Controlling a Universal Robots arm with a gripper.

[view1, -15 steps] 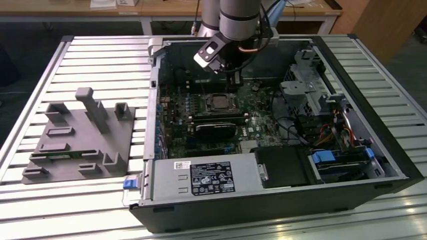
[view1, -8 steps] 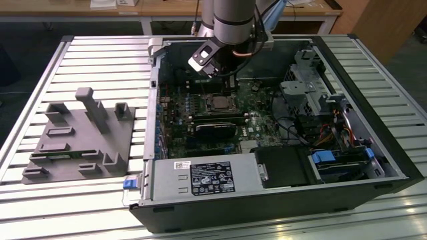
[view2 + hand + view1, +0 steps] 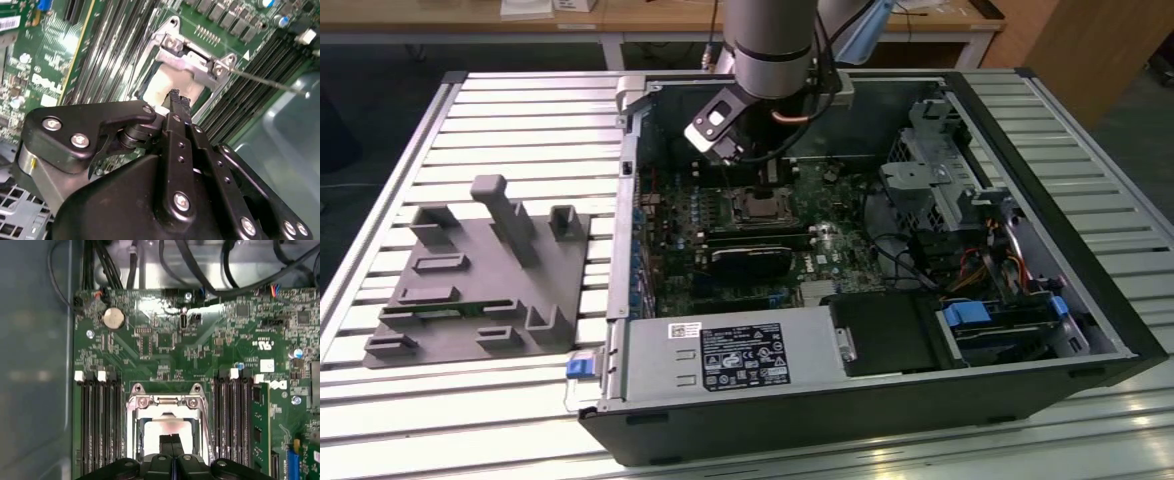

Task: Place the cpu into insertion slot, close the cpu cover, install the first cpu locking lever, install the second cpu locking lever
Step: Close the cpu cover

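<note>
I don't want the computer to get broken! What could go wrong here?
The black gripper, shut, is right above the pale square cpu; an off-centre push could scratch it or bend the thin silvery cpu cover frame. A thin metal locking lever sticks out beside the cover, so the silver robot arm might snag it. Long black memory slots sit close on both sides; a sideways slip could hit them.

We take this for a robotics lab or test workshop: an opened desktop computer case (image 3: 854,425) lies on its side on a slatted aluminium table (image 3: 520,110), a grey moulded parts fixture (image 3: 467,290) sits beside it, an industrial robot arm (image 3: 771,40) reaches into the case, and wooden workbenches (image 3: 454,18) stand behind
</note>
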